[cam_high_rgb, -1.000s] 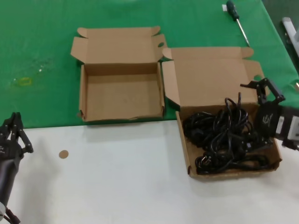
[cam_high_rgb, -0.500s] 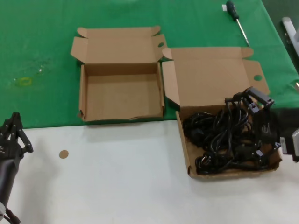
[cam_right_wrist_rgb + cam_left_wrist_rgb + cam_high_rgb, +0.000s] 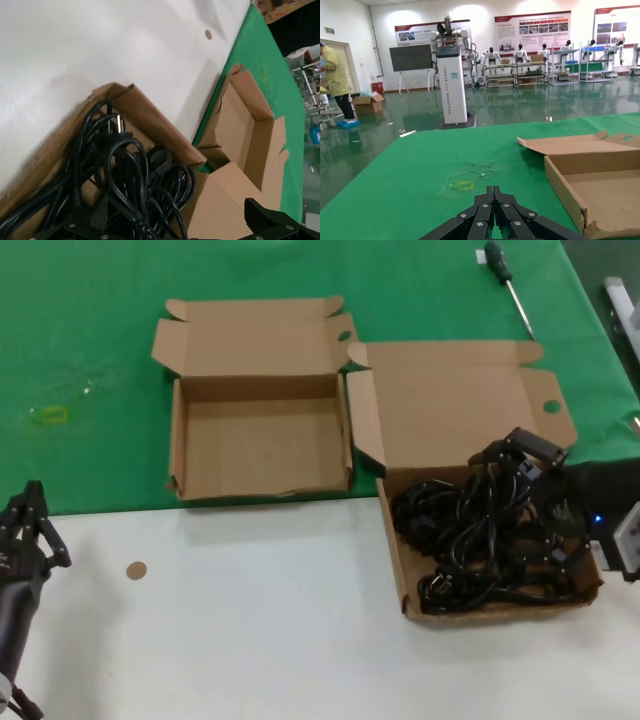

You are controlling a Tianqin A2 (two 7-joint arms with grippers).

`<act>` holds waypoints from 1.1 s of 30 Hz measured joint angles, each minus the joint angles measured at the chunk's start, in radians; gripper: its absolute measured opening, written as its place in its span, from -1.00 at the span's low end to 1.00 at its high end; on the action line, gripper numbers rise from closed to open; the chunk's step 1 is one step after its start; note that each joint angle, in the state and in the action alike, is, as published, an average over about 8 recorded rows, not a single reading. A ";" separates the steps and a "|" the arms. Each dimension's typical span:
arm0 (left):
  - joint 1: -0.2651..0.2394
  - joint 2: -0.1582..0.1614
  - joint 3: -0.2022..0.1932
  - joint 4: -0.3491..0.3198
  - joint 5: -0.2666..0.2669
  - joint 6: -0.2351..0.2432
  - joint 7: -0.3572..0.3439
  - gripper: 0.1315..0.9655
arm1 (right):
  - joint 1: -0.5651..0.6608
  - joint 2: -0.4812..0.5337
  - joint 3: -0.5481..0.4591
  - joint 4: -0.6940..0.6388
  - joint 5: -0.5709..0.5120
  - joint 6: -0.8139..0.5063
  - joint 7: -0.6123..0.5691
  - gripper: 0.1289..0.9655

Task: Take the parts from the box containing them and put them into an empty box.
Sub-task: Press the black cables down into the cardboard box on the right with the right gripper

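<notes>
The right claw (image 3: pixel 515 462) hangs over the big box (image 3: pixel 450 405) at about 3 o'clock on the tabletop (image 3: pixel 250 640), fingers spread apart above the tangle of black cables (image 3: pixel 470 535) lying inside it. None of the cables is gripped. The small box (image 3: pixel 260 440) sits empty just beside it at 9 o'clock from the big one, on the green cloth (image 3: pixel 80 340). The left claw (image 3: pixel 30 525) waits at 8 o'clock, fingers together. A screwdriver (image 3: pixel 508 285) lies at 1 o'clock.
</notes>
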 joint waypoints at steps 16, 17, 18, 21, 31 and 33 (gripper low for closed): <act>0.000 0.000 0.000 0.000 0.000 0.000 0.000 -0.95 | 0.040 -0.074 -0.028 -0.105 -0.045 0.039 -0.164 0.90; 0.000 0.000 0.000 0.000 0.000 0.000 0.000 -0.95 | 0.041 -0.076 -0.029 -0.107 -0.047 0.042 -0.169 0.88; 0.000 0.000 0.000 0.000 0.000 0.000 0.000 -0.95 | 0.042 -0.078 -0.030 -0.110 -0.049 0.044 -0.172 0.85; 0.000 0.000 0.000 0.000 0.000 0.000 0.000 -0.95 | 0.044 -0.081 -0.030 -0.113 -0.053 0.050 -0.177 0.77; 0.000 0.000 0.000 0.000 0.000 0.000 0.000 -0.95 | 0.049 -0.082 -0.035 -0.113 -0.064 0.059 -0.180 0.51; 0.000 0.000 0.000 0.000 0.000 0.000 0.000 -0.95 | 0.050 -0.081 -0.037 -0.114 -0.066 0.058 -0.181 0.41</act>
